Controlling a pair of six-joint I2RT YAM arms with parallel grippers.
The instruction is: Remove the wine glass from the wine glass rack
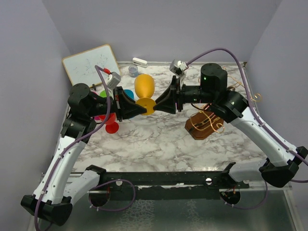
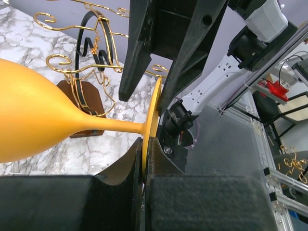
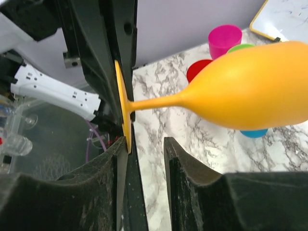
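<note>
The yellow wine glass (image 1: 144, 86) hangs on its side in mid-air at the middle of the scene, well apart from the wine glass rack (image 1: 204, 126) standing on the surface (image 1: 159, 142) to the right. The left hand (image 2: 144, 161) is clamped on the thin rim of its foot, while the right hand (image 3: 144, 159) straddles the same foot with its fingers partly open. With the heavy bowl cantilevered from that edge-on pinch, the glass could pivot or slip and drop, especially if the right hand nudges the foot while moving in to grip it.
</note>
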